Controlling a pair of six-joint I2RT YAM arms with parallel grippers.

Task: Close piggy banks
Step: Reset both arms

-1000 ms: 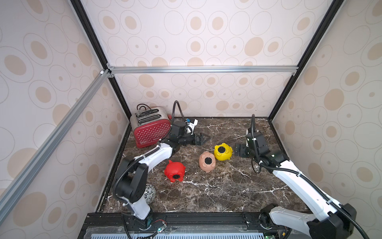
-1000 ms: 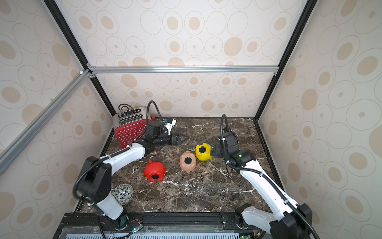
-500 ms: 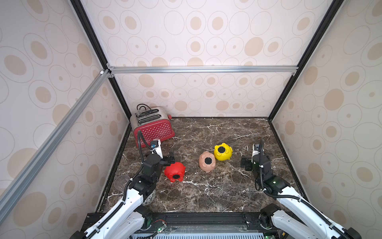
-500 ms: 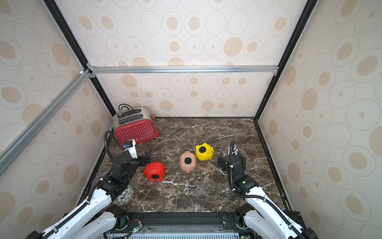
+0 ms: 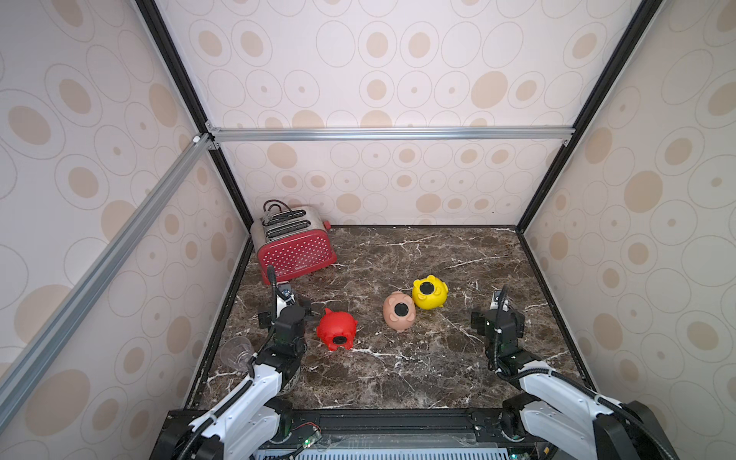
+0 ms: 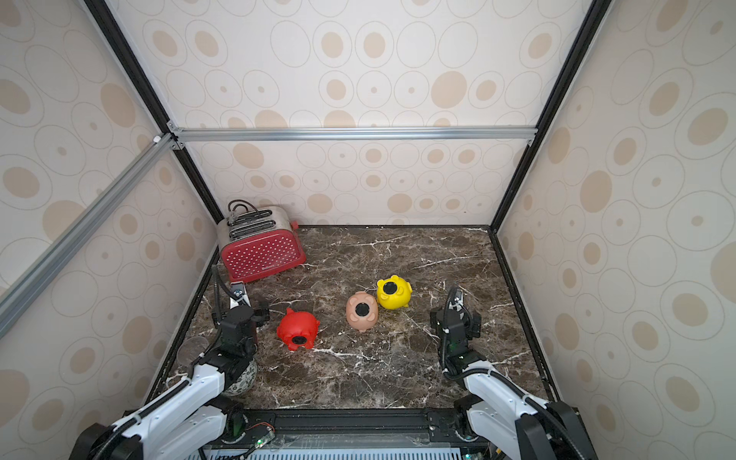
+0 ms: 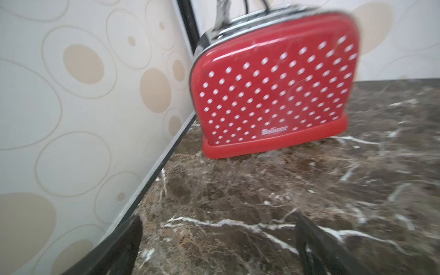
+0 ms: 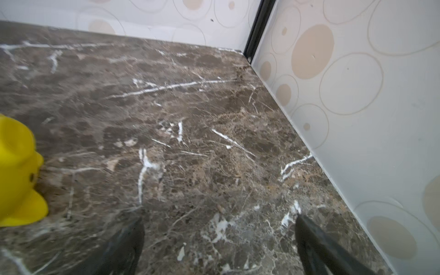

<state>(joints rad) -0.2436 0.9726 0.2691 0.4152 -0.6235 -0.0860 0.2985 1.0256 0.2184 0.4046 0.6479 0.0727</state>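
A dark brown marble tabletop (image 5: 398,378) with white veins sits inside a booth papered in beige ovals. A red polka-dot toaster (image 5: 294,247) stands in the far left corner and serves as the landmark. 3 piggy banks lie in a loose row that starts in front of the toaster and runs away to its right: the red pig (image 5: 336,328) nearest the toaster, the peach pig (image 5: 399,310) next, and the yellow pig (image 5: 429,292) farthest from it, almost touching the peach one. Each lies tipped over with a round dark belly spot facing up; from this height it could be an open hole or a black plug. The left gripper (image 5: 284,310) hangs between the toaster and the red pig, just beside that pig, which lies to its right. Its jaws are spread wide and empty, and it is the nearer claw to the red pig. The right gripper (image 5: 498,318), also spread and empty, is far to the toaster's right, past the yellow pig and apart from it. The left wrist view shows only the toaster and bare marble between the black fingertips (image 7: 135,228). The right wrist view catches the yellow pig's edge off to one side of its jaws, not between them. A patterned ball (image 6: 241,380) shows under the left arm in a top view.
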